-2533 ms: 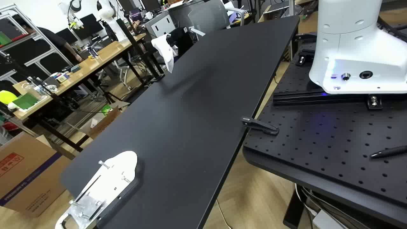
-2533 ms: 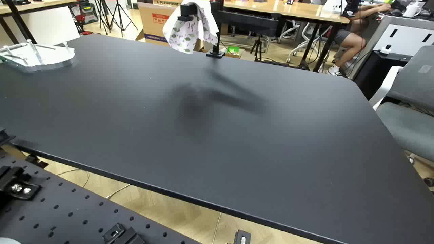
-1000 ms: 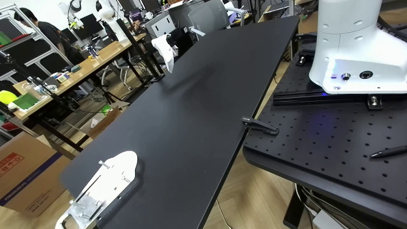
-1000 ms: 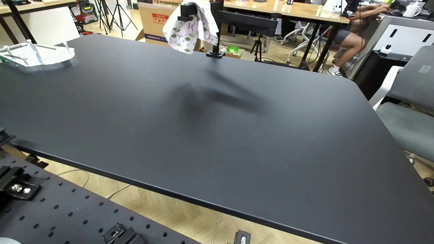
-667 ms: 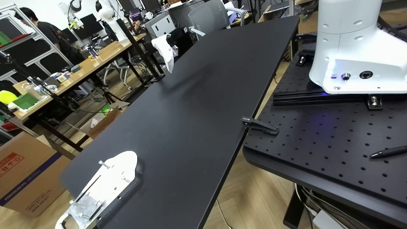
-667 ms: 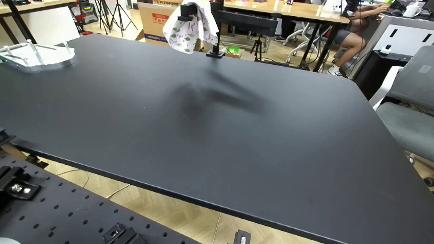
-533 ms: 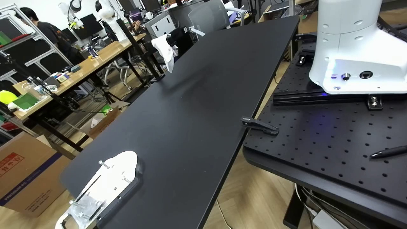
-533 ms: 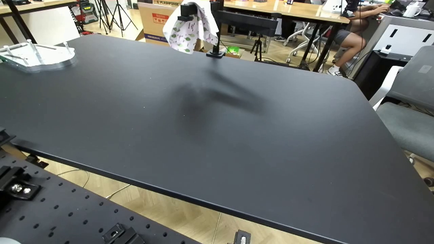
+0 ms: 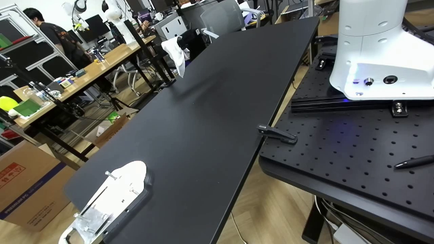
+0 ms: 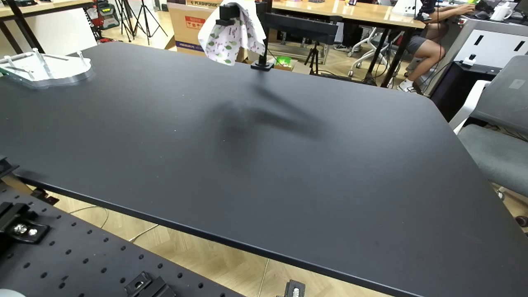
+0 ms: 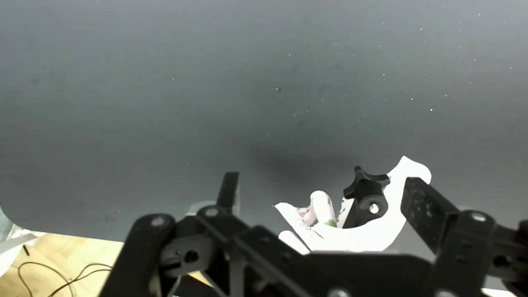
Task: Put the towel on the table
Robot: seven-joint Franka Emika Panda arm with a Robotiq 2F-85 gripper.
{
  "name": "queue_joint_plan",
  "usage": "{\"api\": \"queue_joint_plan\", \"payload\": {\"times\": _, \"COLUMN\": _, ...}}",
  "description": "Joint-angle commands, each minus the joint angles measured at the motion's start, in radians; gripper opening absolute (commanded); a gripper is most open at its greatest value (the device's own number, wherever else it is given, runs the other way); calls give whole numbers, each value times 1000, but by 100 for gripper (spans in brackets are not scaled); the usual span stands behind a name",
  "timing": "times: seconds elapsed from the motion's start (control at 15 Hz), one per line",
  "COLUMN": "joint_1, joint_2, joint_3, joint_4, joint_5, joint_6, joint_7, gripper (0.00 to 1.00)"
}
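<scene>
In an ext. view the cam, rolled, looked lengthwise along the counter (image 9: pixel 203 135). In an ext. view it faced across, fr. above the counter's pegboard (image 10: pixel 78 270) side. Both ext. views shared much of the counter + towel (image 10: pixel 226 46). Wrist cam, close above counter, looked down past the fingers (image 11: pixel 425 208), towel shared too.

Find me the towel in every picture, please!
In an exterior view: the towel hangs in the upper part, left of the middle.
In an exterior view: the towel hangs right at the top, a little left of the middle.
Wrist view: the towel is low down, right of the middle.
Shared landmark: the big black table.
</scene>
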Motion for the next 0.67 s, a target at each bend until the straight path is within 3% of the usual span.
{"api": "queue_joint_plan", "payload": {"times": 0.0, "joint_1": 3, "joint_2": -1, "joint_3": -4, "joint_4": 1, "joint_5": 0, "joint_6": -2, "joint_7": 0, "gripper": 100}}
{"api": "queue_joint_plan", "payload": {"times": 0.6, "joint_1": 30, "joint_2": 173, "joint_3": 12, "joint_4": 117, "joint_5": 15, "joint_6": 140, "joint_7": 191, "gripper": 100}}
